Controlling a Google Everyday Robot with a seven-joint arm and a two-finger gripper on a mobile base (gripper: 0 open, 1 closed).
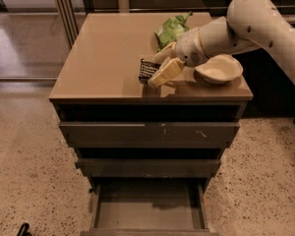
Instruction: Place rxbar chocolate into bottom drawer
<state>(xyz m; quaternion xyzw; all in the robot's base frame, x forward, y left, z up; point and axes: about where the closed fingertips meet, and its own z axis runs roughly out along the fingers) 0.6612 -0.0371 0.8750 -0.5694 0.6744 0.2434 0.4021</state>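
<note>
The rxbar chocolate [147,70], a small black wrapper with white lettering, sticks out to the left from between the fingers of my gripper [155,72], just above the front right part of the cabinet top [105,53]. The gripper is shut on the bar, with one cream finger [165,72] in front of it and the other behind. The bottom drawer [147,210] is pulled open near the floor below, and its grey tray looks empty. The two drawers above it are pushed in.
A white bowl [219,69] stands on the cabinet top just right of the gripper. A wrinkly green bag [171,29] lies behind the gripper. My white arm [258,18] reaches in from the upper right. Speckled floor surrounds the cabinet.
</note>
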